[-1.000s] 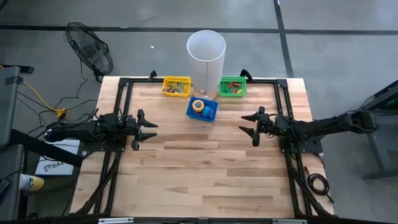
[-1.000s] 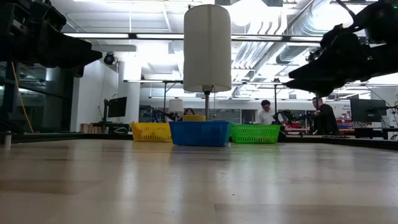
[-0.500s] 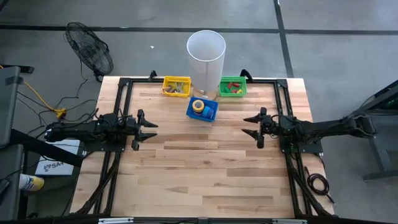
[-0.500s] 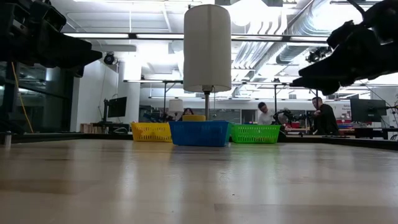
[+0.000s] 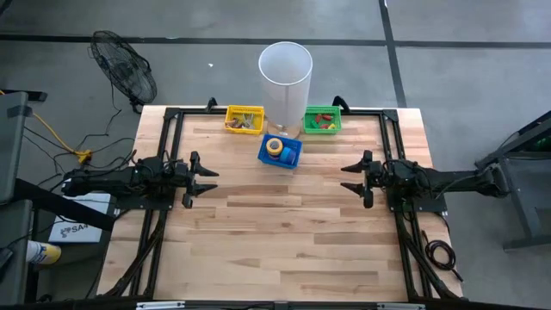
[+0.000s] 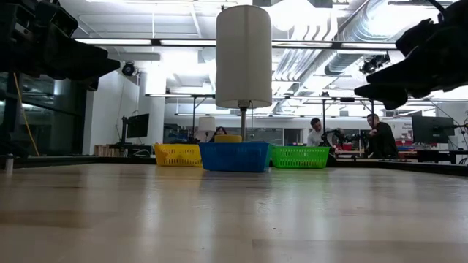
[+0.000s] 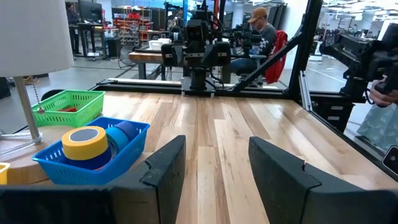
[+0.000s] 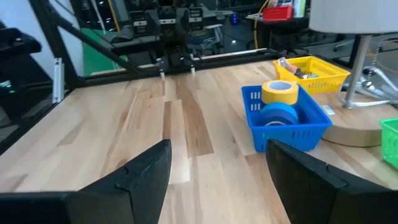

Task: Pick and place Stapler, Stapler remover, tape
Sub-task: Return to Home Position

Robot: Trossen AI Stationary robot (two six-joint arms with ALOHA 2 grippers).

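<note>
Left arm (image 5: 129, 179), right arm (image 5: 430, 179): jaws part open, empty. Tape (image 8: 278, 92), ahead in blue basket (image 8: 292, 134): judged light, rigid; not gripped.

Overhead, level, wrist views; common blue basket (image 5: 294, 156)

Light: bright, even, from ceiling lamps (image 6: 296, 14) overhead.
Glare: lamps burn white; pale sheen on my table (image 6: 219, 212).
Shadows: faint, soft on the wood.
Backlight: my left gripper (image 6: 102, 67) and right gripper (image 6: 380, 89) show black.
</note>
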